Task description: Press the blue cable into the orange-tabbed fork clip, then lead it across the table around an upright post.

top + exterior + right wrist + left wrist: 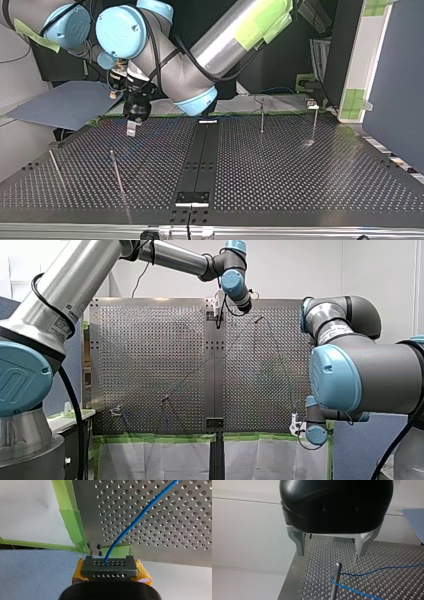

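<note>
Though no clip shows in either wrist view, routing looks far on. R wrist view: right gripper [110, 567], yellow pads closed on the cable [140, 517], just off the table [162, 537] corner. L wrist view: left gripper [329, 555] spread wide, holding nothing, over the table; cable bends round a post [337, 570] ahead. Front view: left gripper at table's far edge, right gripper at its near corner. Top view: cable too thin to trace. To do, prob.: release only; clip step unconfirmed.
</note>
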Controlling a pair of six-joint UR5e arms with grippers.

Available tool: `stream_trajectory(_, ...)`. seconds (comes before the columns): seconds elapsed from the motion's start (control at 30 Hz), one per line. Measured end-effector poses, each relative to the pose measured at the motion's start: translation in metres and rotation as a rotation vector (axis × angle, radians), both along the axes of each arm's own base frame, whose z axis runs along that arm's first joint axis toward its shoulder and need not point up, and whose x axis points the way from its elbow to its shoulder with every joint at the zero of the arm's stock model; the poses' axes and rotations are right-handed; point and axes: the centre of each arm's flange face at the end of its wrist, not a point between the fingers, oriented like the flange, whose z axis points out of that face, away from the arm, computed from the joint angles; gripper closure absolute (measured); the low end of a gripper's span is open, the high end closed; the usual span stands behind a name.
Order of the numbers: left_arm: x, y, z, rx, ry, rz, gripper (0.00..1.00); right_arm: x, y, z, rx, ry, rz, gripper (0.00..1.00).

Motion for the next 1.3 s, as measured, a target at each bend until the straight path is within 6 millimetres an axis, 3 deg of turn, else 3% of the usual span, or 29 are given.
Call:
stream_trajectory(0.23,-0.017,0.004,-0.002,0.019,0.027,-0.009,0.00,0.000,0.000,0.000,0.000,0.000,0.000,1.00)
stream_trajectory(1.3,-0.075,0.078,0.064,-0.363,-0.096,-0.024,0.00,0.001,0.000,0.001,0.001,-0.001,0.005,1.00)
